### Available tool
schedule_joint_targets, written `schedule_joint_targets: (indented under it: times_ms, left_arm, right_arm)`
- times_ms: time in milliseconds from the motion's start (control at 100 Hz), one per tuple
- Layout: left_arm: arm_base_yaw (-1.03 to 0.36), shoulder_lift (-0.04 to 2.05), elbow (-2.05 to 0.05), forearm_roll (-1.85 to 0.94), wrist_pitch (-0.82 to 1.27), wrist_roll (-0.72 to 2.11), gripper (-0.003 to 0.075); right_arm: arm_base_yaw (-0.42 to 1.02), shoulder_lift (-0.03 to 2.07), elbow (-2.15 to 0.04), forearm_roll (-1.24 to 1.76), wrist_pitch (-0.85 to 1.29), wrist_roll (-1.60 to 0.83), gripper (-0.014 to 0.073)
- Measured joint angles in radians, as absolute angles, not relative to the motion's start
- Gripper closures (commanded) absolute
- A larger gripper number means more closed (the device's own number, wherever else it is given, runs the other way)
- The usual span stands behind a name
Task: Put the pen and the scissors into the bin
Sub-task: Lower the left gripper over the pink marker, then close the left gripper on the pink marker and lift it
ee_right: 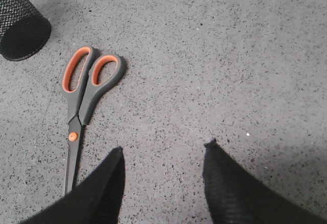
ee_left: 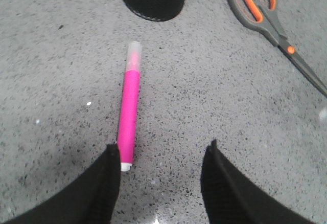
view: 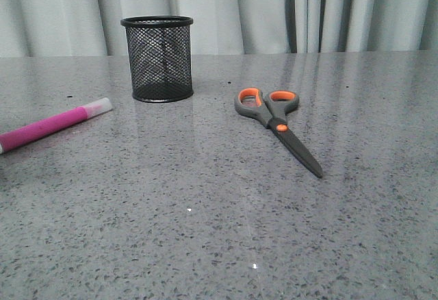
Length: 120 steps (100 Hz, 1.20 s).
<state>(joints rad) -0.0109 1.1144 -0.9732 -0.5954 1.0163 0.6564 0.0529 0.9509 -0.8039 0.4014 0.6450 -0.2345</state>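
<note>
Front view showed no grippers: bin (view: 157,59) toward the table's (view: 205,231) far edge, pen (view: 51,125) at left edge, scissors (view: 277,125) mid-table. Wrist views showed left gripper (ee_left: 161,155) and right gripper (ee_right: 163,155) jaws apart, empty.

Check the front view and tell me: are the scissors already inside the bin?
No, the scissors lie flat and closed on the table, to the right of the upright bin and apart from it.
</note>
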Motion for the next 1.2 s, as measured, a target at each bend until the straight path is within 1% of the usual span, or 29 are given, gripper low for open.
schedule_joint_targets:
  times_ms: [120,390,650,960,1200]
  left_arm:
    - [-0.046,1.211,-1.048,-0.564,1.044,0.693,0.0402]
    - [-0.176,1.42,-1.182,-0.382,1.056,0.7,0.0402]
    - [-0.204,1.583,-1.267,-0.32,1.056,0.672,0.0402]
    - [-0.212,1.669,-1.293,-0.341,1.054,0.67,0.0402]
    - [-0.254,1.707,-1.293,-0.312,1.026,0.663,0.0402]
  right_arm:
    - [0.053,0.951,-0.804,0.401,0.647,-0.236,0.0274]
    - [0.053,0.952,-0.804,0.401,0.65,-0.24,0.0274]
    - [0.053,0.952,-0.804,0.401,0.65,-0.24,0.0274]
    - [0.053,0.952,-0.804,0.401,0.651,-0.24,0.0274]
    - [0.053,0.952,-0.804,0.401,0.651,-0.24,0.0274]
